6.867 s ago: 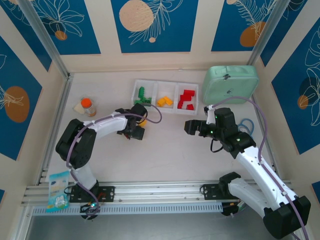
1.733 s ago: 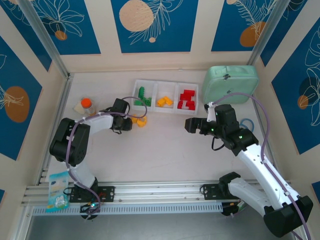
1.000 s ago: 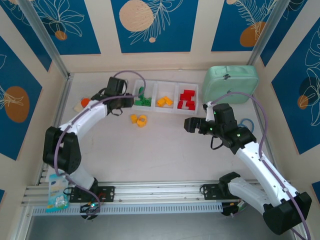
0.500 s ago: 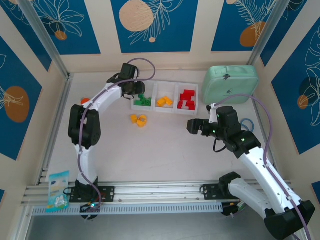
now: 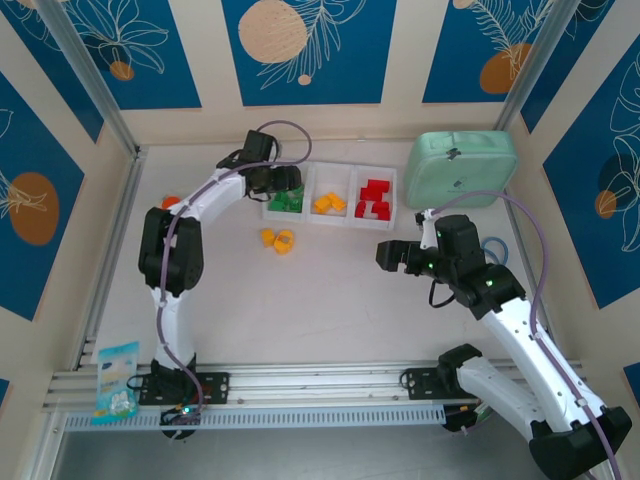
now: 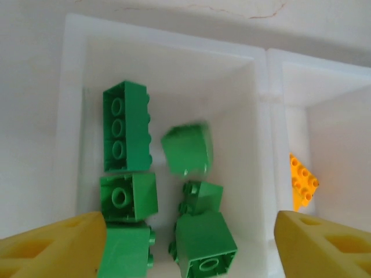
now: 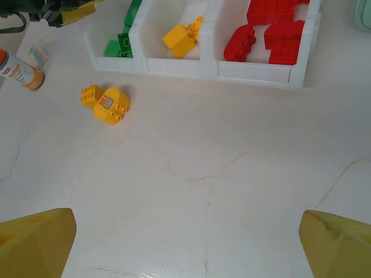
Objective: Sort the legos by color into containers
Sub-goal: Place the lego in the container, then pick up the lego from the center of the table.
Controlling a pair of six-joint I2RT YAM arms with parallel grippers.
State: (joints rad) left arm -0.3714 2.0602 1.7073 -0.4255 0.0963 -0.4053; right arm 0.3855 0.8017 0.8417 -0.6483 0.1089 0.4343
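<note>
The white three-compartment tray (image 5: pixel 351 195) stands at the back. Green legos (image 5: pixel 290 202) fill its left compartment, yellow ones (image 5: pixel 329 203) the middle and red ones (image 5: pixel 373 198) the right. My left gripper (image 5: pixel 283 180) hovers open over the green compartment. Several green bricks (image 6: pixel 126 136) lie below it, and one green brick (image 6: pixel 186 149) is blurred. Nothing sits between its yellow fingertips (image 6: pixel 55 243). Two yellow legos (image 5: pixel 278 240) lie loose on the table in front of the tray, touching each other (image 7: pixel 107 103). My right gripper (image 5: pixel 385 255) hangs open above bare table, right of them.
A mint-green rounded case (image 5: pixel 460 168) sits right of the tray. An orange-capped bottle (image 7: pixel 20 72) lies at the left, partly behind my left arm. A blue cable loop (image 5: pixel 492 247) lies by my right arm. A printed packet (image 5: pixel 117 380) rests on the front rail.
My left arm has swung from the table near the loose yellow legos up to the tray's green compartment. My right arm has shifted only slightly.
</note>
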